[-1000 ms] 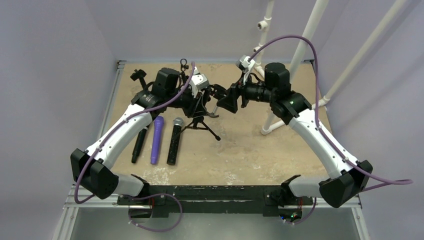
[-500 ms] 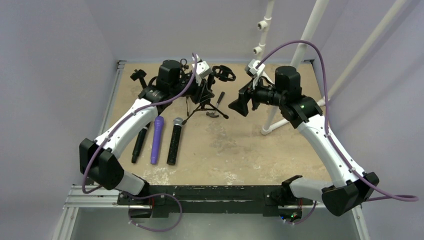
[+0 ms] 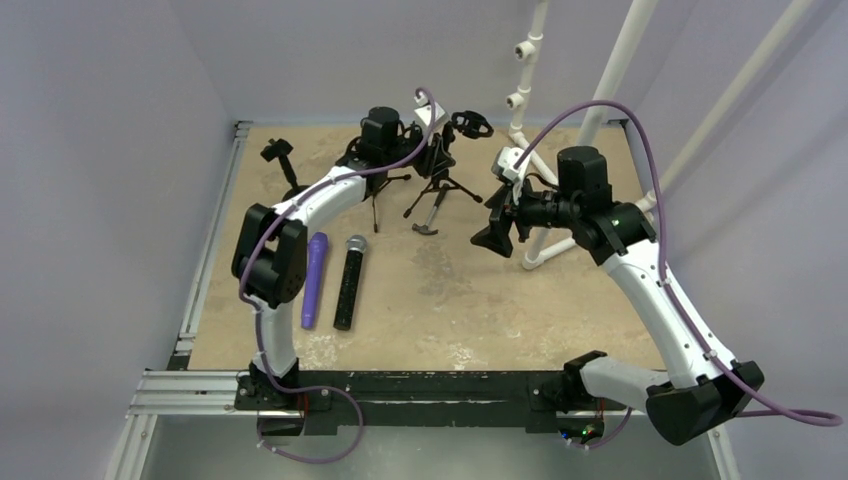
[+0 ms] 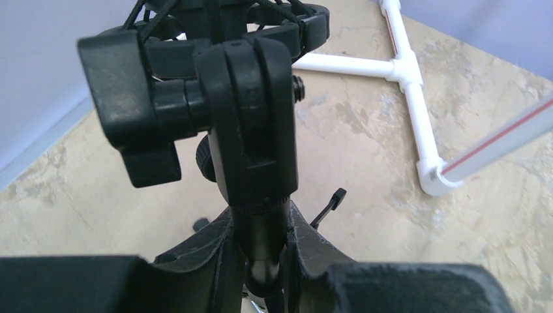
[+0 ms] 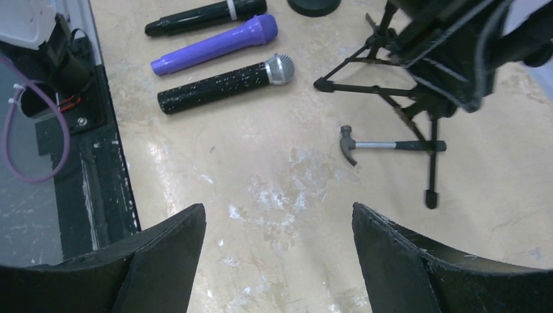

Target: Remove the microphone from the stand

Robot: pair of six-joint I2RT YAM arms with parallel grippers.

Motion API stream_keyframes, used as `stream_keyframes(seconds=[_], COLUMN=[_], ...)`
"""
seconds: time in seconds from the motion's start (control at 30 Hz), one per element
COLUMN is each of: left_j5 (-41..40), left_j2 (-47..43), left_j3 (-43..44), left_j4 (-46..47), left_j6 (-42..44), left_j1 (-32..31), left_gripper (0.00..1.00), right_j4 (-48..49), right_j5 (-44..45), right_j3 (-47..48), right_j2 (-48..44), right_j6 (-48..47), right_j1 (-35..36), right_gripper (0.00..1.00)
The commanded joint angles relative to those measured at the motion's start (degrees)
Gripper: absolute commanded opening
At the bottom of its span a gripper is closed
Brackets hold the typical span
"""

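Observation:
My left gripper (image 4: 264, 254) is shut on the pole of the black tripod stand (image 4: 257, 163), just under its knuckle joint and clamp knob. In the top view this gripper (image 3: 432, 152) holds the stand (image 3: 442, 188) at the far middle of the table, with the ring mount (image 3: 470, 122) on top. I see no microphone in the ring. A black microphone with a silver grille (image 3: 349, 283) (image 5: 222, 83) lies flat at the left. My right gripper (image 3: 492, 238) (image 5: 277, 261) hangs open and empty to the right of the stand.
A purple microphone (image 3: 313, 280) (image 5: 215, 44) and a thin black one (image 5: 205, 16) lie beside the black one. A small hammer (image 3: 428, 222) (image 5: 385, 145) lies by the tripod legs. A white pipe frame (image 3: 540, 250) (image 4: 411, 98) stands at the right.
My left arm has carried the stand toward the far middle of the table. My right gripper has pulled back to the right, dropped lower and opened a little wider.

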Motion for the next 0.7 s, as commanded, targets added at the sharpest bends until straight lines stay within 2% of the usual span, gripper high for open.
stream_keyframes(seconds=[0.0, 0.33, 0.5, 0.67], left_j5=[1.63, -4.02, -12.13, -19.75], left_j2=[3.72, 15.37, 19.32, 20.65], left_j3=[7.76, 14.18, 15.85, 17.15], left_j4=[13.82, 19.71, 20.64, 21.03], left_j6=[-3.68, -6.68, -11.11, -11.42], left_j1=[0.31, 0.58, 0.05, -1.87], left_gripper=[0.0, 0.0, 0.0, 0.0], right_j4=[-3.03, -4.19, -3.73, -3.48], right_j5=[-4.55, -5.64, -5.86, -5.77], right_j3=[-1.49, -1.27, -1.74, -2.27], right_j2=[-0.07, 2.68, 3.62, 4.23], right_j6=[-4.6, -6.18, -6.14, -6.12], right_j1=[-0.52, -0.92, -0.91, -0.92], right_gripper=[0.8, 0.8, 0.8, 0.8])
